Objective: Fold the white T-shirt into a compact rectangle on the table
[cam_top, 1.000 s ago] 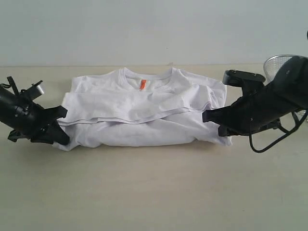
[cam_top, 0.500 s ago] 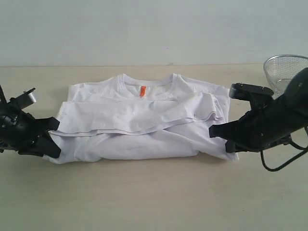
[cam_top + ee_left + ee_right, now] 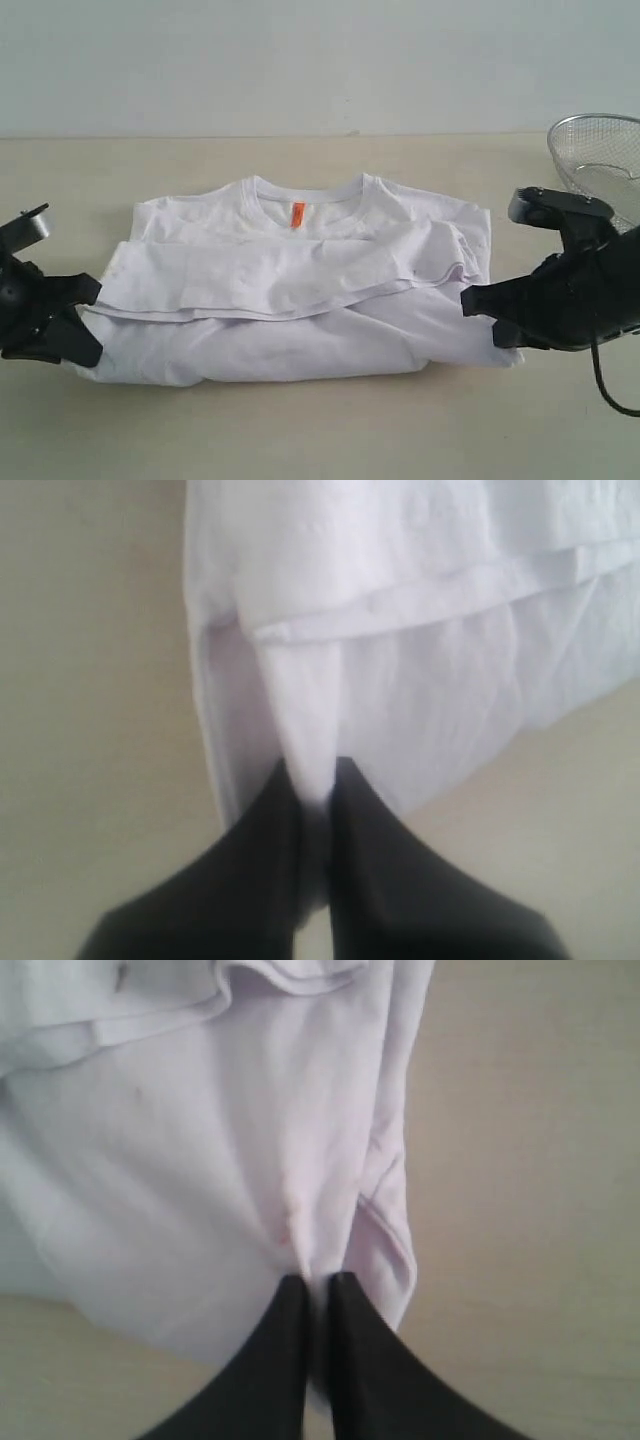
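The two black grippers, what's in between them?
The white T-shirt, half folded, stretches from the left gripper to the right gripper, both pinching its edges. The exterior view shows it.

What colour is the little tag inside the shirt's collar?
Orange. The neck tag on the white T-shirt shows best in the exterior view.

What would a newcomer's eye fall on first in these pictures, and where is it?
The white T-shirt, partly folded, lies across the middle of the table, its orange neck tag toward the far side. The left gripper and the right gripper pinch its two ends. A wire-mesh basket sits at the far right.
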Action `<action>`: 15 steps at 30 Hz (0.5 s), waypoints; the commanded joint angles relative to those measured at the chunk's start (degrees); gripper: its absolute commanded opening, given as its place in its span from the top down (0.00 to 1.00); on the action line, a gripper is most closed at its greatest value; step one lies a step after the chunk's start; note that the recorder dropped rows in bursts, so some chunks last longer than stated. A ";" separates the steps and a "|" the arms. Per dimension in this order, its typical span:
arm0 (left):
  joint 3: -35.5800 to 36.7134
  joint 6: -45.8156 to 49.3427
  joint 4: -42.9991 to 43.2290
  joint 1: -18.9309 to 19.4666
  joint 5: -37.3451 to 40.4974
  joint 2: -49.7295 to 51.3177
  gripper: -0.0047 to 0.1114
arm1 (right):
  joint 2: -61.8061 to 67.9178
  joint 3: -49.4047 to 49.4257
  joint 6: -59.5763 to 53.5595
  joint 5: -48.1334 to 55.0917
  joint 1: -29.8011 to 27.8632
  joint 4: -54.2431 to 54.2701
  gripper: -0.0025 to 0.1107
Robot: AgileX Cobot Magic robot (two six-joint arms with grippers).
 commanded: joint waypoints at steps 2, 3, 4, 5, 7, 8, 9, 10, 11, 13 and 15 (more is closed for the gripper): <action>2.71 -2.72 3.16 -0.16 -0.11 -2.92 0.92 | -3.62 2.05 -0.03 1.14 -0.30 -0.23 0.98; 3.02 -3.16 3.93 -0.16 -0.11 -3.05 0.92 | -3.72 2.41 -0.03 1.14 -0.30 -0.23 0.98; 3.24 -4.17 5.19 -0.16 -0.11 -3.18 0.92 | -3.70 2.90 -0.03 1.14 -0.42 -0.23 0.98; 3.47 -5.33 6.55 -0.16 -0.11 -3.18 0.92 | -3.70 3.16 -0.03 1.14 -0.42 -0.35 0.98; 3.91 -7.54 9.22 -0.16 -0.11 -3.18 0.92 | -3.70 4.01 -0.03 0.65 -0.42 -0.68 0.98; 4.15 -7.82 9.51 -0.16 -0.32 -3.18 0.92 | -3.70 4.14 -0.03 0.35 -0.42 -0.68 0.98; 4.43 -7.82 9.51 -0.16 -0.62 -3.18 0.92 | -3.70 4.48 -0.03 0.23 -0.42 -0.92 0.98; 4.54 -7.82 9.51 -0.16 -1.15 -3.18 0.92 | -3.70 4.76 0.20 -0.21 -0.42 -1.19 0.98; 4.59 -7.82 9.51 -0.16 -1.39 -3.18 0.92 | -3.70 4.87 0.70 -0.32 -0.42 -2.01 0.98; 4.59 -7.82 9.51 -0.16 -1.39 -3.18 0.92 | -3.70 5.13 3.40 -1.08 -0.42 -5.14 0.98; 4.59 -8.26 10.42 -0.16 -1.39 -3.18 0.92 | -3.70 5.13 7.25 -1.08 -0.42 -8.64 0.98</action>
